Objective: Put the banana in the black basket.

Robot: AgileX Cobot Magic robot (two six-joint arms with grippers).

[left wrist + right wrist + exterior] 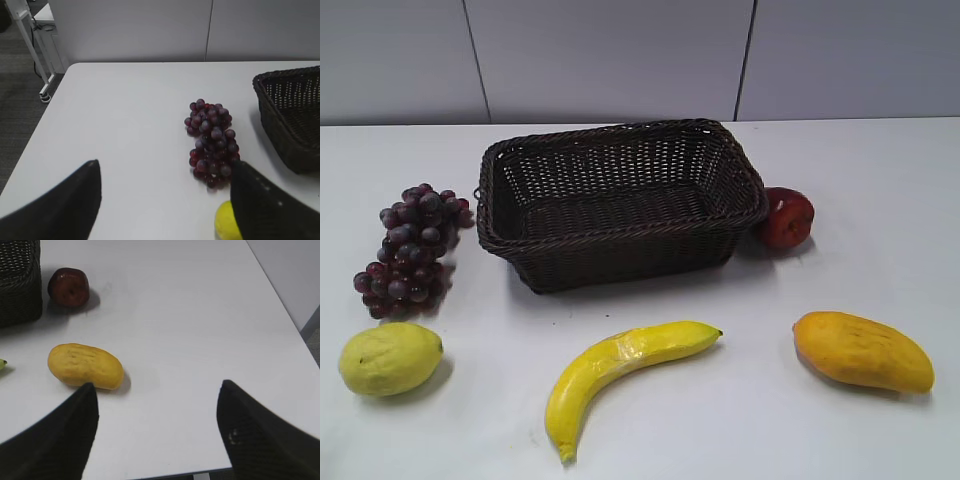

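The banana (620, 375) lies on the white table in front of the black basket (620, 205), which is empty. Only the banana's green tip (2, 364) shows at the left edge of the right wrist view. The basket's corner shows in the left wrist view (292, 117) and in the right wrist view (19, 280). Neither gripper shows in the exterior view. My left gripper (162, 167) is open and empty above bare table left of the grapes. My right gripper (156, 387) is open and empty over the table's right part, beside the mango.
Purple grapes (412, 250) and a lemon (390, 357) lie left of the basket. A red apple (786, 218) sits at the basket's right end. A mango (862, 350) lies front right. The table's right edge (280, 305) and front edge are close to my right gripper.
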